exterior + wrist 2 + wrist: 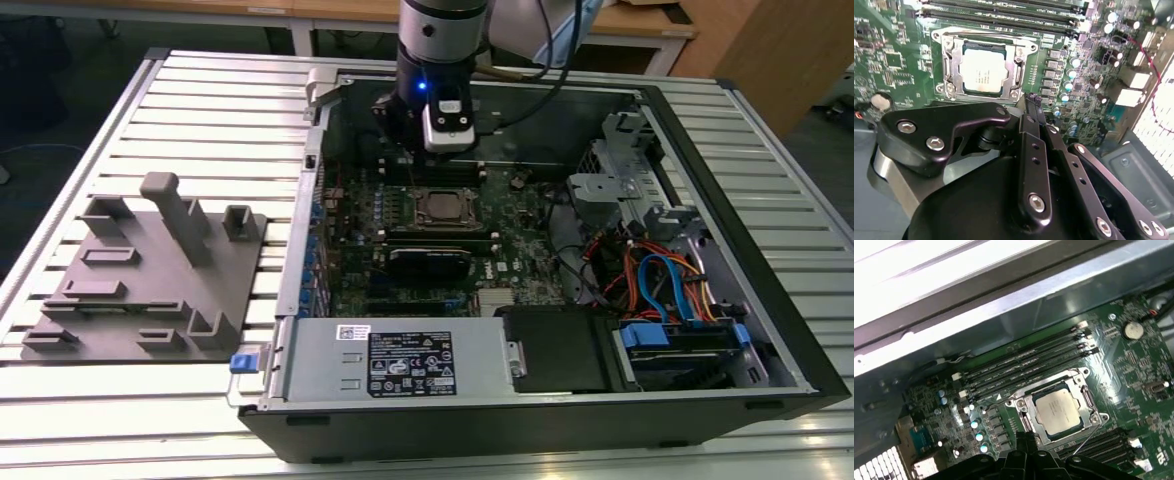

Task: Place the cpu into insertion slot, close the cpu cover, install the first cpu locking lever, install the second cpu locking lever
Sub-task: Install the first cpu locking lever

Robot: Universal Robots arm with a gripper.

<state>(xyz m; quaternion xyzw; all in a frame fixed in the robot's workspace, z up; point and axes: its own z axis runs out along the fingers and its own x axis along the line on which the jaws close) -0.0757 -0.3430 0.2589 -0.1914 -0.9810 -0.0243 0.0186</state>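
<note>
**Slatted bench, open case, chip seated**

Slatted metal table (200,110) carries the open computer case (787,350), with the motherboard (514,215) face up. Over the board hangs the gripper (1031,100), just beside the insertion slot (985,39), fingertips pinched together on nothing. Down flat lies the cpu cover (952,70), framing the cpu (983,72) seated in the slot.

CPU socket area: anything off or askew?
One thing: a thin lever rod beside the cpu cover angles away instead of lying flat along its edge, so it may be unlatched. The cpu sits square in the cover's window.
</note>
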